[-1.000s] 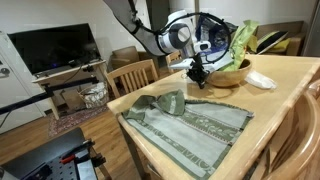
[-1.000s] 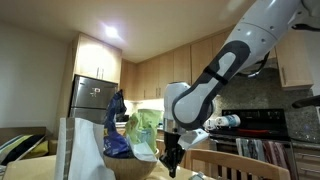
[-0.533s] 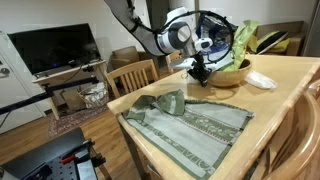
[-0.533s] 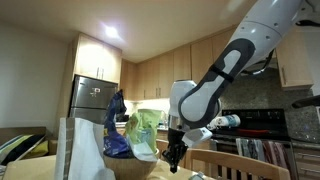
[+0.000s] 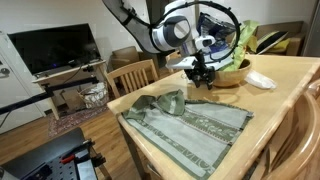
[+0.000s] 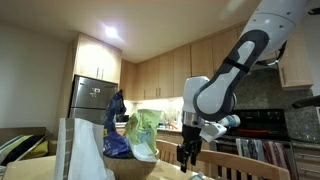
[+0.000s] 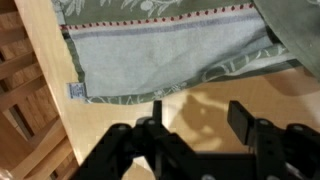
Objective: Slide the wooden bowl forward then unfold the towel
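**Desk scene, both exterior views and wrist view.** My tool point(image 5: 204, 79) hangs low over the wooden desk point(image 5: 285, 100). It is just beside the wooden bowl point(image 5: 236, 73), on the side that faces the towel point(image 5: 190, 122). In the wrist view the tool point(image 7: 197, 118) has its fingers point(image 7: 155, 118) well apart. Bare desk point(image 7: 200, 95) shows between them, and I have hold of nothing. I cannot tell whether the fingertips touch the desk.

The wooden bowl sits toward the far part of the desk with a green bag point(image 5: 243, 38) standing in it. A small white plastic bag point(image 5: 262, 80) lies just beside the bowl.

The towel point(image 7: 170, 45) lies nearer the desk's corner, partly folded. One flap is turned over so its darker underside shows, and a small label point(image 7: 76, 91) sits at one corner. In an exterior view the tool point(image 6: 187, 156) points straight down.
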`<state>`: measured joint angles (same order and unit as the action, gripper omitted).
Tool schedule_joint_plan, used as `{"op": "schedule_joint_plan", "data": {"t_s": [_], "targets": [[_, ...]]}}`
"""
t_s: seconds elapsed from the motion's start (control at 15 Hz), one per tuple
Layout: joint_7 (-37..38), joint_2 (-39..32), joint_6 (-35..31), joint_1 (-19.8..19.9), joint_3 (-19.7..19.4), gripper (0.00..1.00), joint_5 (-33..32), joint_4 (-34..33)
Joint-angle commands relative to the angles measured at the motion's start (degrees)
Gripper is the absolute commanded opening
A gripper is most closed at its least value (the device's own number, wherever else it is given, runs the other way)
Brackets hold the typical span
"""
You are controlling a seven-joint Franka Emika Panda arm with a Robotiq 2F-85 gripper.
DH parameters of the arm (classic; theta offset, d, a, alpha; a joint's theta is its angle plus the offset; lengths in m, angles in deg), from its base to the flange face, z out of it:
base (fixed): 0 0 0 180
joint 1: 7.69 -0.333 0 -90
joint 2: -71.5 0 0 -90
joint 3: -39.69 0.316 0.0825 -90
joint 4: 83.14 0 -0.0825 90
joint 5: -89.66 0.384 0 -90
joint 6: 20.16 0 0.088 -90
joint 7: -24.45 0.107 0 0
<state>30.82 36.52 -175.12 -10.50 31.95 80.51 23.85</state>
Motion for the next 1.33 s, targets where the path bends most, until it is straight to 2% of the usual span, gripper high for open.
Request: {"op": "schedule_joint_plan", "data": {"t_s": [0.0, 0.4, 0.47, 0.93, 1.13, 1.27], "targets": [[-3.1, 1.6, 3.7, 1.7, 1.8, 0.99, 1.0, 2.3], [-7.1, 0.2, 13.7, 3.6, 5.6, 1.0, 3.4, -0.1], [-9.5, 0.0, 16.5, 4.7, 7.1, 1.0, 4.6, -0.7], [-17.6, -3.3, 29.5, 6.9, 10.4, 1.0, 8.7, -6.7], [-20.8, -6.1, 32.7, 7.3, 11.1, 1.0, 9.2, -10.1], [-21.6, -8.1, 32.4, 6.8, 10.8, 1.0, 8.4, -12.0]]}}
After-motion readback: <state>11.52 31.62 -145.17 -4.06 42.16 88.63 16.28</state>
